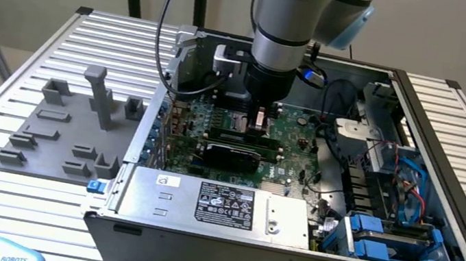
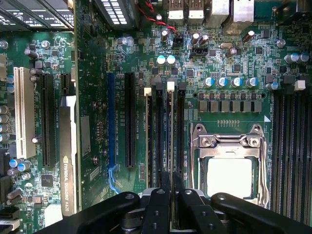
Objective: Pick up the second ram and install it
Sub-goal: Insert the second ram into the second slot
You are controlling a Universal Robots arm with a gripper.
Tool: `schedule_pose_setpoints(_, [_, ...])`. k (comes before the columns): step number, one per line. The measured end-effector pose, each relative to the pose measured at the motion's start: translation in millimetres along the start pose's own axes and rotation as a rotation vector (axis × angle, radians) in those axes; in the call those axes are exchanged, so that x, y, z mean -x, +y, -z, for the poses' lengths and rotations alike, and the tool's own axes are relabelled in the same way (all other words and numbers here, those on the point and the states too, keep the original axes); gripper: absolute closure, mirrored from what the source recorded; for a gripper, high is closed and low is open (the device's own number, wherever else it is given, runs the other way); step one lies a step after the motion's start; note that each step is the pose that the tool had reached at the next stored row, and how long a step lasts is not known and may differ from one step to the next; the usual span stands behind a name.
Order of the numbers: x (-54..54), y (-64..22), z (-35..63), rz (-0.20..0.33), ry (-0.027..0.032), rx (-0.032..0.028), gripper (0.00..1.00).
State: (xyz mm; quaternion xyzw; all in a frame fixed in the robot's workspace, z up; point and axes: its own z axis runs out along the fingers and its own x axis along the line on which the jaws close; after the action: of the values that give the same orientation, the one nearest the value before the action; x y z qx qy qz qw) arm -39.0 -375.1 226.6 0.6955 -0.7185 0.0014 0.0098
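Observation:
My gripper is shut on the second ram, a thin green stick seen edge-on between the two black fingers. The stick runs along a black memory slot beside the processor socket on the motherboard. I cannot tell how deep it sits in the slot. One slot over, another stick stands in its slot. In the exterior view the gripper reaches straight down into the open computer case, just above the motherboard.
A graphics card lies along the board near the memory slots. The power supply fills the case's near side, and blue drive bays and cables sit at the exterior view's right. Grey holder blocks stand on the table at its left.

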Motion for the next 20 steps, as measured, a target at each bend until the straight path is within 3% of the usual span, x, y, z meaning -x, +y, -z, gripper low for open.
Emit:
schedule_pose_setpoints(14, [0.0, 0.8, -2.2, 0.000, 0.0000, -0.0017, 0.87])
schedule_pose_setpoints(16, [0.0, 1.1, -2.3, 0.000, 0.0000, -0.0017, 0.85])
schedule_pose_setpoints(17, [0.0, 1.1, -2.3, 0.000, -0.0002, -0.0018, 0.79])
schedule_pose_setpoints(20, [-0.1, 1.1, 1.6, 0.000, -0.0001, -0.0017, 0.79])
